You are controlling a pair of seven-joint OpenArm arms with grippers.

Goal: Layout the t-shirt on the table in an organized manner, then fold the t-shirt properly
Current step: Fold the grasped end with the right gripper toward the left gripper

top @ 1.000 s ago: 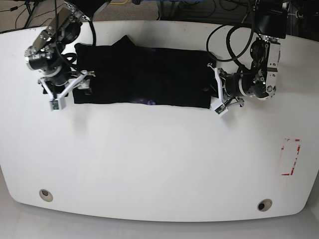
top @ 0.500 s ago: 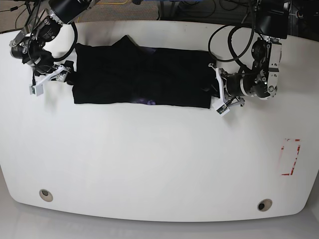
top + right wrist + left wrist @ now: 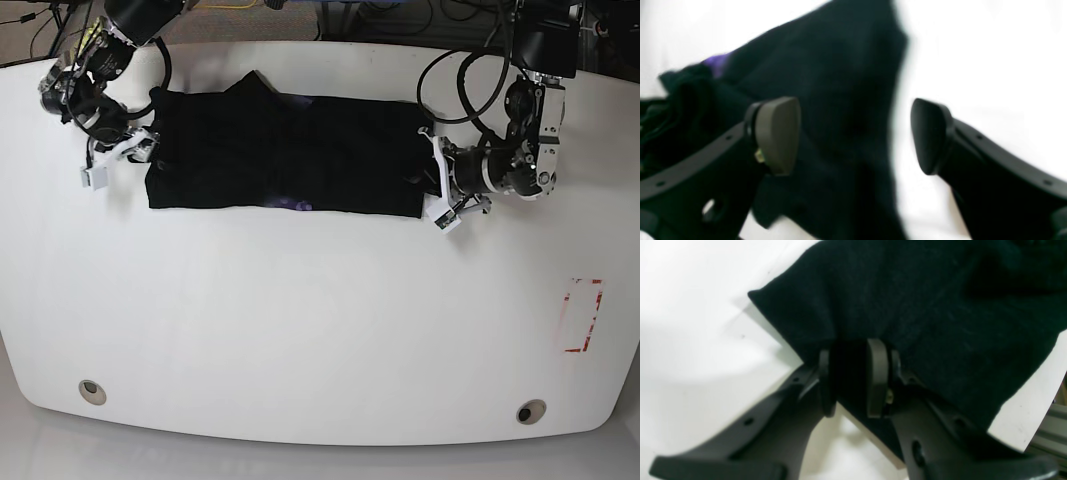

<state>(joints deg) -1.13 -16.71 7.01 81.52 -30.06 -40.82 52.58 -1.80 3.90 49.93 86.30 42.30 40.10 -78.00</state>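
Left pincer [image 3: 853, 376] on t-shirt [image 3: 907, 306] edge.

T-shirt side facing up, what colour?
Plain black t-shirt, with a purple sliver at its front edge; clearest in the right wrist view.

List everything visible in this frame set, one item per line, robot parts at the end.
t-shirt: one, black with a small purple patch showing at its near edge, folded into a long band across the far half of the table.
table: one, glossy white, rounded corners.
grommet holes: two, grey, near the front corners.
tape rectangle: one, red and white, on the base view's right side.
cables: several, black, behind the far edge.
left gripper: one, black, closed on the t-shirt's edge, on the base view's right end.
right gripper: one, black, open, above the shirt's other end.
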